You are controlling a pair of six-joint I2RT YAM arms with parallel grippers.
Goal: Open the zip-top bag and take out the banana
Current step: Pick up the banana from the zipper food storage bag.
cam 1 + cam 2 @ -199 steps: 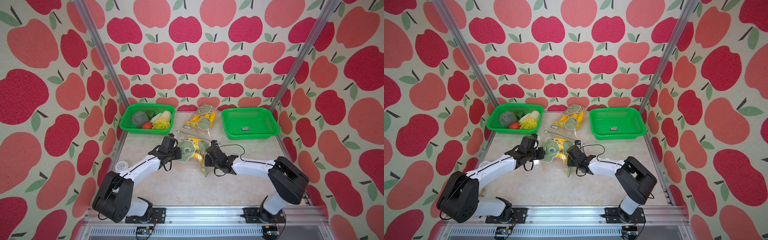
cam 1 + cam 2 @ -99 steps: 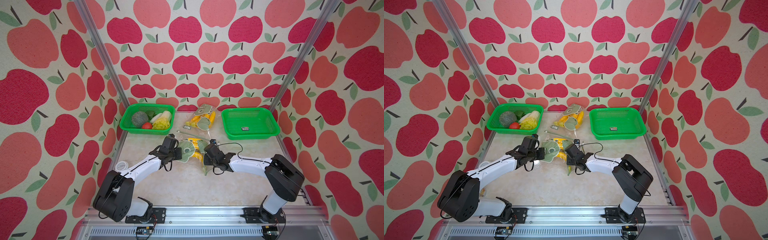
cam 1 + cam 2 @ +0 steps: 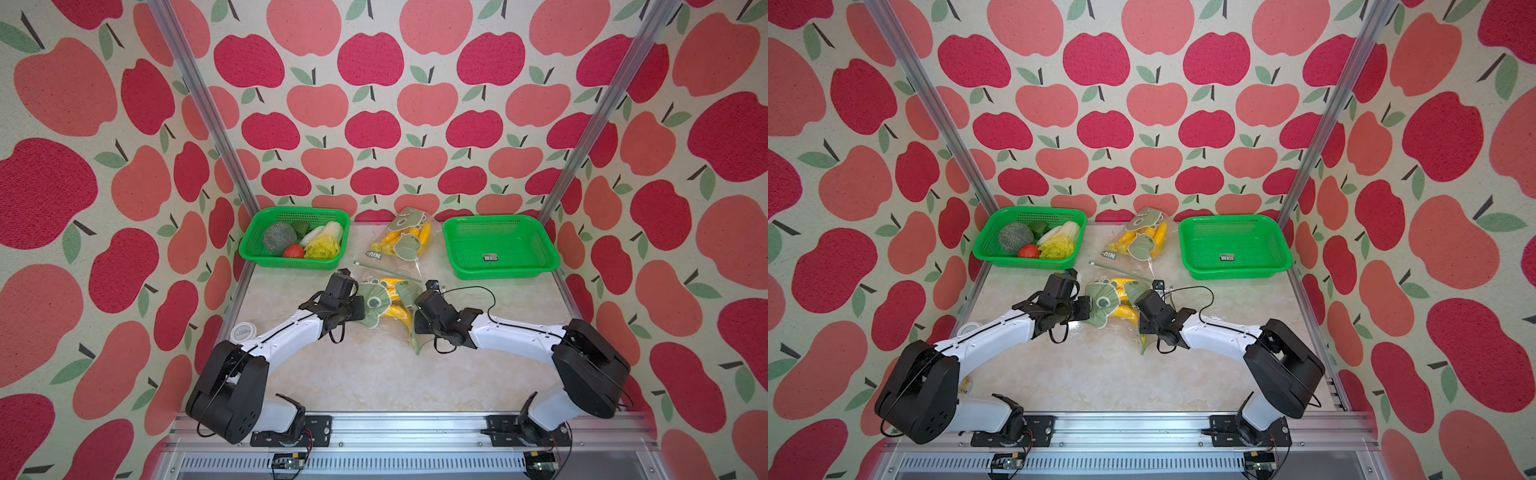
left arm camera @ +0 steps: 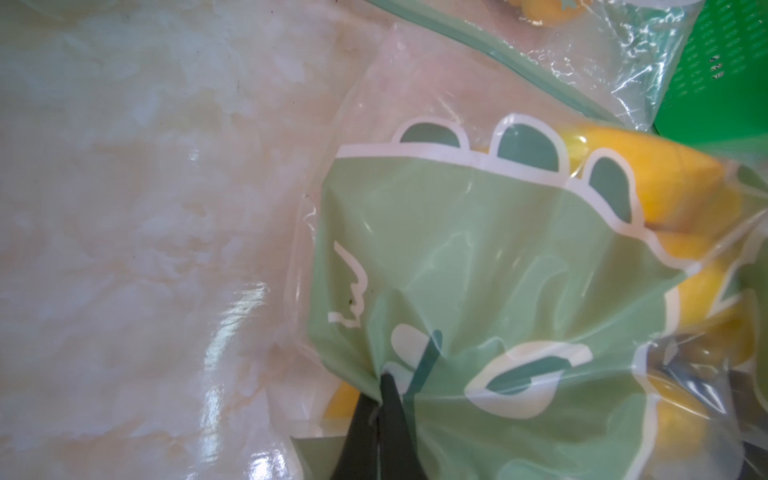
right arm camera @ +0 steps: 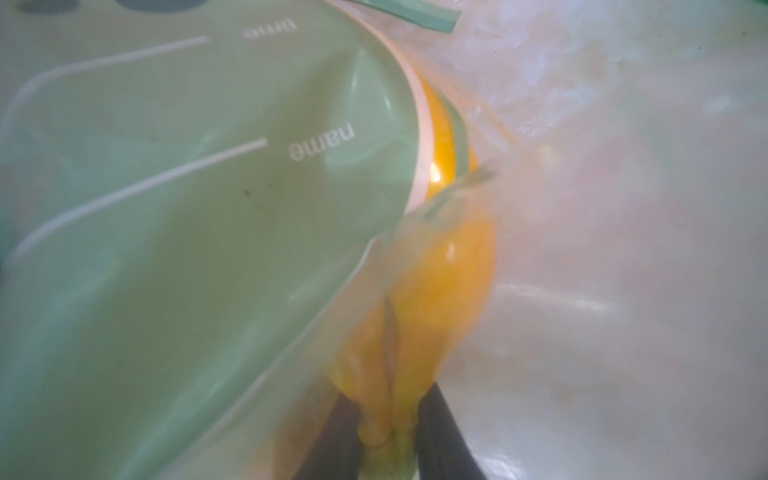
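The left gripper (image 3: 360, 309) in both top views (image 3: 1086, 309) reaches in from its side of the table (image 3: 374, 374) and meets the edge of the zip-top bag (image 3: 376, 301); the right gripper (image 3: 417, 322) comes in opposite at the bag's near end; the bag lies on the table between them, in front of a second bag (image 3: 405, 243) of yellow fruit, which lies between a green basket (image 3: 291, 264) of vegetables and an empty green basket (image 3: 498, 272); the banana (image 3: 397, 311) shows yellow through the clear film, inside the bag.

In the left wrist view the left gripper (image 4: 380, 386) has its dark fingers (image 4: 390, 419) pressed together on a bunched fold of the bag's (image 4: 478, 270) green print; the banana (image 4: 648, 166) lies beyond under the film.

In the right wrist view, which is blurred, the right gripper (image 5: 388, 432) has its fingers (image 5: 444, 436) narrowly apart, one on each side of the stem end of the banana (image 5: 440, 270); whether they press it, or whether film lies between, I cannot tell; the bag's (image 5: 166, 208) green panel lies to the left of the yellow fruit.
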